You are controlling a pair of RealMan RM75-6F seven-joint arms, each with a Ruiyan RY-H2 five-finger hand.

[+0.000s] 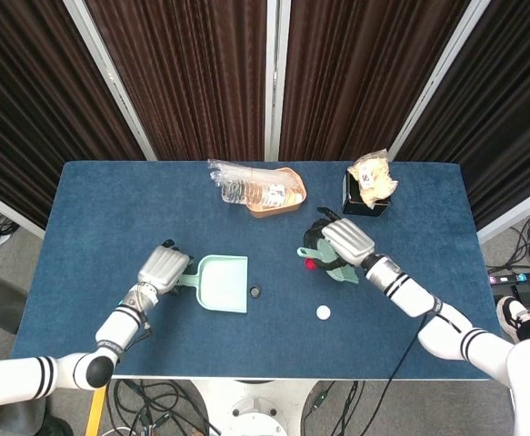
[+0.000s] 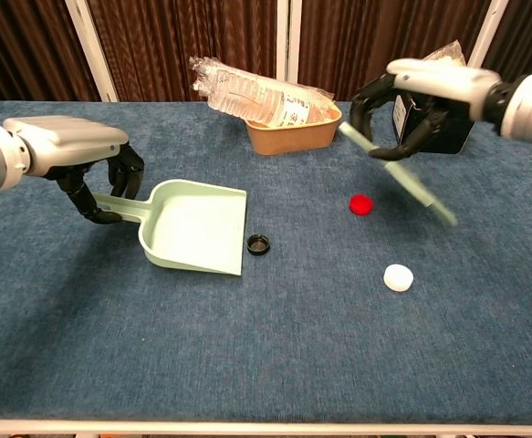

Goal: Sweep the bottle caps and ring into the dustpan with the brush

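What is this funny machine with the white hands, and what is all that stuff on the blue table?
It is a robot with two arms, each ending in a hand like ours. One picture looks down from its head, the other looks forward from its chest.

Its left hand holds the handle of a pale green dustpan. Its right hand holds a green brush up in the air, above the table.

On the blue cloth lie a small black ring beside the dustpan, a red cap and a white cap. At the back are a tray with squashed plastic bottles and a black box.
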